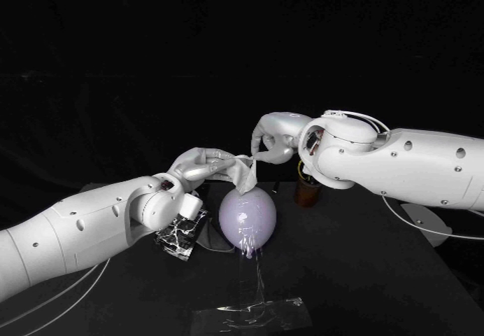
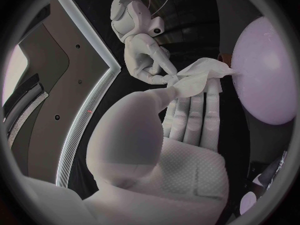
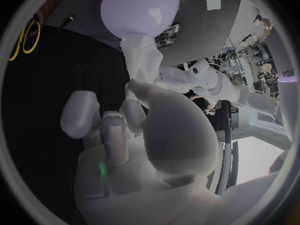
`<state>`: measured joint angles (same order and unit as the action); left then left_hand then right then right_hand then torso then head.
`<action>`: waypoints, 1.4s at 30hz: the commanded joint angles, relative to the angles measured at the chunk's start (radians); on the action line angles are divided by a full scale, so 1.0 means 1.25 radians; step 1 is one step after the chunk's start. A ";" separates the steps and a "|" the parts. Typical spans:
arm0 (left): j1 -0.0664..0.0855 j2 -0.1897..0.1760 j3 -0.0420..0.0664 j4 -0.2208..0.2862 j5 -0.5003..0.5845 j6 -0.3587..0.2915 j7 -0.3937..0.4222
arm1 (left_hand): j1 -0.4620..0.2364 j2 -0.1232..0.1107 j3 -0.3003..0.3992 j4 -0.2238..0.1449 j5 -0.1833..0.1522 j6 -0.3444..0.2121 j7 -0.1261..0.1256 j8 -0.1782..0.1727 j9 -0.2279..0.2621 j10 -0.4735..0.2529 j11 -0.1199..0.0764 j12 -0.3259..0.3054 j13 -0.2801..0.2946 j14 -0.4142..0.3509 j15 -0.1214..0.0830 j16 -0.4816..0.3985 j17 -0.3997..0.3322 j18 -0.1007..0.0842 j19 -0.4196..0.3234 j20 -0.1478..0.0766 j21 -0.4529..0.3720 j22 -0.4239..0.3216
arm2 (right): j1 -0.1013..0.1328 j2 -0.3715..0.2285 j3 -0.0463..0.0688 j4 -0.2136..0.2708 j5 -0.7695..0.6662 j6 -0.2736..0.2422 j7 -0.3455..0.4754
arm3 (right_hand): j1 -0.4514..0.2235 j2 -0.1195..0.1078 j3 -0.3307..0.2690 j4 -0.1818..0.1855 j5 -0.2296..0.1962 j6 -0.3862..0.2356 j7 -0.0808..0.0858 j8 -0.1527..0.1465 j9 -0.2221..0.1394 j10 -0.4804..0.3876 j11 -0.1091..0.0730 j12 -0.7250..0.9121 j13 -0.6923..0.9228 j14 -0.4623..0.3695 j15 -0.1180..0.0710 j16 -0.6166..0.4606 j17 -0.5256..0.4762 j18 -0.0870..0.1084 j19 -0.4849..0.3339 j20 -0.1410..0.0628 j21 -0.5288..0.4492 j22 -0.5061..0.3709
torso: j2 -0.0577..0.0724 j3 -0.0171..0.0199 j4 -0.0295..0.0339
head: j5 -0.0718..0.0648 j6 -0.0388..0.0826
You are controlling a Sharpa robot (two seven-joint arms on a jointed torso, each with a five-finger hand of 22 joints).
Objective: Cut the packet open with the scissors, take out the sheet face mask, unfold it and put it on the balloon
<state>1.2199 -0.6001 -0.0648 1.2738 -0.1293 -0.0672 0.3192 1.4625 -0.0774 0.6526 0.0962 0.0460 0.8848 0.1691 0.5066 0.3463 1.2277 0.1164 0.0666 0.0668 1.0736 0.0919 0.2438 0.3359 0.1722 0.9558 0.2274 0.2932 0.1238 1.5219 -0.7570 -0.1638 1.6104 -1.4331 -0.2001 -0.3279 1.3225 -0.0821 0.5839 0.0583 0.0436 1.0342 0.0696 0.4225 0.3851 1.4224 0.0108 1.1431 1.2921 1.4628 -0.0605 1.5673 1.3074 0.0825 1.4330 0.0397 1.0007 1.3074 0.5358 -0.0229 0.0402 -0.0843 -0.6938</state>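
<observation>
Above the desk [image 1: 363, 280], left of centre, the left hand [image 1: 202, 165] has its fingers [image 2: 187, 117] closed on one edge of the white sheet mask [image 1: 244, 173]. Mask hangs crumpled, not spread, between both hands, its lower end touching the top of the pale purple balloon [image 1: 248, 217] standing just below. Right hand [image 1: 272, 140] pinches the mask's opposite upper corner, fingers gripping it.

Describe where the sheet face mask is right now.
In the head view the sheet face mask hangs centrally between the left hand and right hand, both holding it, just above the balloon.
</observation>
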 commanded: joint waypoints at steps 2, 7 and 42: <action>0.009 0.003 0.002 0.002 -0.002 0.012 0.006 | -0.001 0.007 0.005 0.002 0.003 0.004 0.001 0.003 0.014 0.003 0.001 0.000 0.000 -0.001 -0.003 0.002 0.001 0.008 0.001 -0.003 0.004 0.001 | -0.006 0.005 -0.002 -0.007 0.037 -0.042 0.014 | -0.021 -0.005 -0.003 0.009 0.004 -0.018 0.002 0.020 0.034 -0.010 -0.011 -0.047 -0.031 0.086 0.000 0.003 0.211 0.012 -0.019 0.002 -0.054 0.101 | -0.001 0.0006 0.0010 | 0.002 -0.001; 0.017 0.004 0.002 0.001 -0.002 0.011 0.004 | -0.001 0.007 0.005 0.002 0.003 0.004 0.001 0.003 0.014 0.003 0.001 0.000 0.000 -0.001 -0.003 0.002 0.001 0.008 0.001 -0.003 0.004 0.001 | -0.016 0.007 -0.003 -0.012 0.068 -0.092 0.019 | -0.026 -0.009 -0.006 0.014 0.004 -0.027 0.004 0.018 0.035 -0.024 -0.010 -0.080 -0.049 0.086 0.001 0.003 0.211 0.017 -0.030 0.004 -0.087 0.094 | -0.001 0.0009 0.0005 | 0.005 -0.001; 0.026 0.001 0.003 0.002 -0.001 0.012 0.002 | -0.002 0.007 0.007 0.000 0.003 0.004 0.001 0.003 0.015 0.003 0.001 0.000 0.000 -0.001 -0.002 0.002 0.002 0.009 0.002 -0.004 0.006 0.002 | -0.131 -0.059 -0.011 -0.018 0.464 -0.367 0.224 | -0.038 -0.102 -0.239 0.177 0.013 -0.166 0.079 -0.142 -0.025 -0.156 0.059 -0.186 -0.119 0.046 0.060 -0.064 0.128 0.051 -0.119 0.061 -0.370 0.025 | 0.000 0.0009 0.0005 | 0.006 0.001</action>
<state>1.2501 -0.5991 -0.0628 1.2741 -0.1310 -0.0662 0.3138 1.4617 -0.0782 0.6571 0.0977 0.0463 0.8828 0.1709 0.5063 0.3463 1.2277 0.1164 0.0666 0.0669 1.0737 0.0921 0.2438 0.3376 0.1697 0.9562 0.2271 0.2972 0.1257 1.3650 -0.8329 -0.1780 1.5912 -0.9750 -0.5865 -0.1550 1.2679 -0.2096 0.2892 0.2797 0.0604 0.8273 0.1619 0.2467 0.3549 1.2216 0.0808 0.9058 1.1409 1.4663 0.0107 1.4813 1.3073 0.1381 1.2801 0.1112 0.5396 1.3079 0.5350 -0.0225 0.0403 -0.0766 -0.6923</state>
